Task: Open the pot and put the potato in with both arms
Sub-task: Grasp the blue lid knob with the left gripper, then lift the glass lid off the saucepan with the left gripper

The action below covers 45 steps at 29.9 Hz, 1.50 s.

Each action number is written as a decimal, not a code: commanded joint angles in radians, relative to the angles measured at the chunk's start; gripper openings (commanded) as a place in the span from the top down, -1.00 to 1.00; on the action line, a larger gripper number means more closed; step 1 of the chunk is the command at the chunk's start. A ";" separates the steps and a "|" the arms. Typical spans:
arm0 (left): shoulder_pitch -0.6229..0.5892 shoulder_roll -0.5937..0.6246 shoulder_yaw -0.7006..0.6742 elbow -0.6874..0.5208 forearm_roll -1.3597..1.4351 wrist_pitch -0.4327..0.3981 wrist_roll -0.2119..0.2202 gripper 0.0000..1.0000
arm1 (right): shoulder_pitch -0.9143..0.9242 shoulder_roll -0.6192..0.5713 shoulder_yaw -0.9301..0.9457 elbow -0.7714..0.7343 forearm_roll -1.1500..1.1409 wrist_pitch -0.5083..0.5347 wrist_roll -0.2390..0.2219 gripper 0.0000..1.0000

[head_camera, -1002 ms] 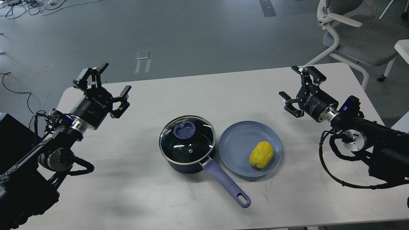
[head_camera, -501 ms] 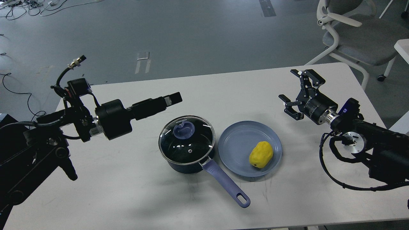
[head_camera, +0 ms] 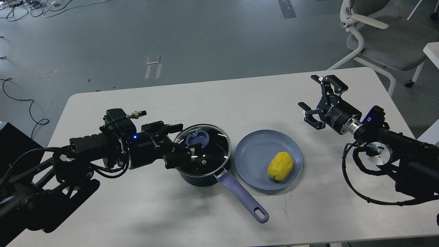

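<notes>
The left gripper (head_camera: 183, 141) covers the left edge of the glass lid (head_camera: 205, 148) — whether its fingertips touch the lid knob (head_camera: 198, 139) cannot be told. The pot (head_camera: 200, 178) body sits mostly hidden under the lid. The office chair (head_camera: 380, 34) is cut off by the top and right edges.

Left end effector (head_camera: 179, 140) spread over the lidded pot (head_camera: 201, 156) — potato (head_camera: 280, 166) on the plate (head_camera: 253, 151).
</notes>
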 commanded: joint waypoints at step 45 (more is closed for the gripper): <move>-0.040 0.059 0.027 -0.021 0.003 0.026 0.000 0.50 | 0.003 0.005 0.000 -0.017 0.000 0.000 0.000 -1.00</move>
